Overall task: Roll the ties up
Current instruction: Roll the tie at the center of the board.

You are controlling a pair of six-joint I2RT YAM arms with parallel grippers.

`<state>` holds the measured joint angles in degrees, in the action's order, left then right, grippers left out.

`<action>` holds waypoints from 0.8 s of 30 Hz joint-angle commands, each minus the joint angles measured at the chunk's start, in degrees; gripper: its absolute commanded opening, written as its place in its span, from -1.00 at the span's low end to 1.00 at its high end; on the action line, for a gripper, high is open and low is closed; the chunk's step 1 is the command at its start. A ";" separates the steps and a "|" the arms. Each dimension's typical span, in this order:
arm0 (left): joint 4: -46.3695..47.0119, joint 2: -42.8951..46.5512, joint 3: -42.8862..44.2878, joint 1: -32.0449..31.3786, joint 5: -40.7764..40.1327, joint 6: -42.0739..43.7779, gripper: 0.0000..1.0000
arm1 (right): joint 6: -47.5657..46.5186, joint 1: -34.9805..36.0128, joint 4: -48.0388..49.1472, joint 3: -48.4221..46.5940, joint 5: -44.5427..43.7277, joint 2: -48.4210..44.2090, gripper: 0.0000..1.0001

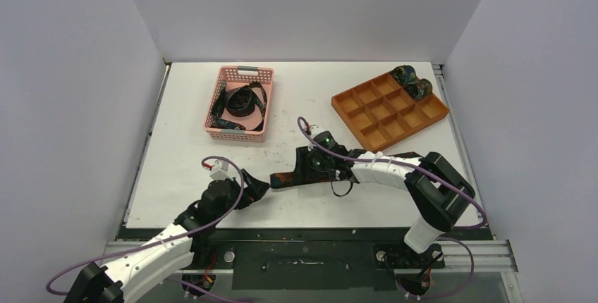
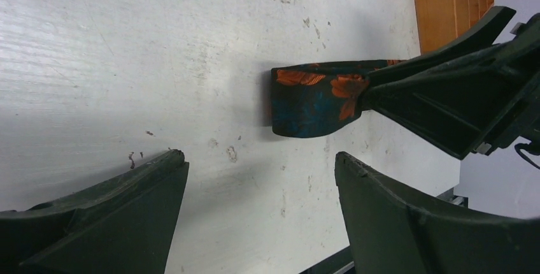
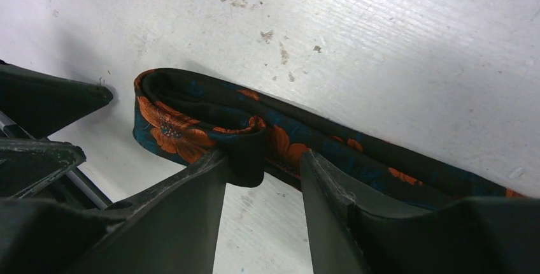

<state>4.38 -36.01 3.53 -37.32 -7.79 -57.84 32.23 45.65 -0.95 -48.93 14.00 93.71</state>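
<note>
Right wrist view: my right pincer (image 3: 262, 171) is closing around the folded tie (image 3: 210, 121) end near the desk's near edge; left pincer (image 2: 261, 213) gapes wide. Next, I judge, winding tighter.

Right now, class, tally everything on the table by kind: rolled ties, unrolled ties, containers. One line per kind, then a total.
Rolled ties: 2, both in the orange tray's far-right corner.
Unrolled ties: at least 2, one at the grippers with orange flowers, and dark fabric heaped in the pink basket, exact number unclear.
Containers: 2, the pink basket and the orange tray.
Total: at least 6.
</note>
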 commanded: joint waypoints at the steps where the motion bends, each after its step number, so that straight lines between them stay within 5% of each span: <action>1: 8.31 -2.50 -0.01 0.73 3.88 0.60 0.66 | 1.78 -2.63 6.04 2.25 2.57 0.68 -0.12; 16: 15.88 -13.01 4.06 3.80 7.78 0.34 0.70 | 1.41 -4.43 9.56 5.46 4.87 2.26 -0.37; 24: 21.69 -24.29 8.94 7.60 19.50 -2.60 0.72 | 1.56 -4.17 11.72 8.20 3.82 3.04 -0.42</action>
<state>18.76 -54.96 8.49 -31.31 4.23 -58.43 34.11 41.23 8.67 -42.74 18.70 95.48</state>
